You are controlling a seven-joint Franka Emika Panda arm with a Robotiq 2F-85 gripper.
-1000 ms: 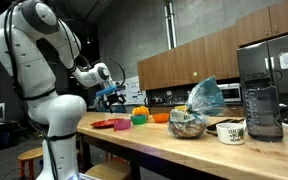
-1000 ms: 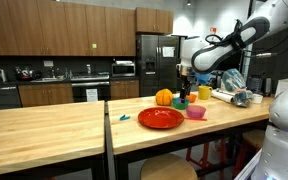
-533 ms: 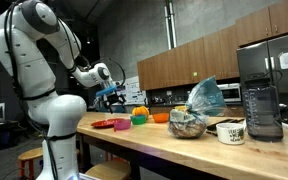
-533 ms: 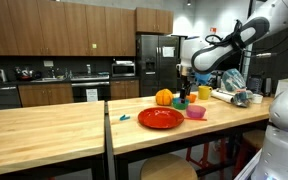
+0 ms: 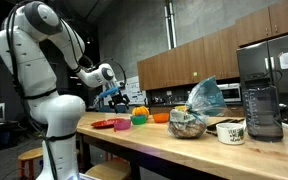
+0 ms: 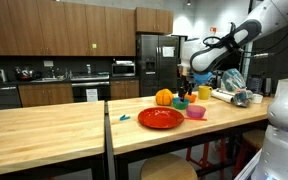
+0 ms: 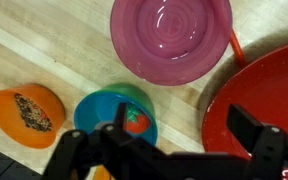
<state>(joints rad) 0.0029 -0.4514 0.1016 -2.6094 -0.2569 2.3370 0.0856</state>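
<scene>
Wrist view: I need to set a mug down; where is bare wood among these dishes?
Bare wood: the upper left, bordered by the orange fruit, teal bowl and pink bowl. Crowded where pink bowl, teal bowl and red plate cluster. In an exterior view, the counter left of the red plate is bare except for a small blue object.

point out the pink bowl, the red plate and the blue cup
pink bowl (image 7: 171,30), wrist view, on its inner bottom
red plate (image 7: 274,82), wrist view, on a bare part of its surface
blue cup (image 7: 97,106), wrist view, on its inner wall

Two bowls (image 7: 171,40), one red plate (image 7: 274,85)
</scene>
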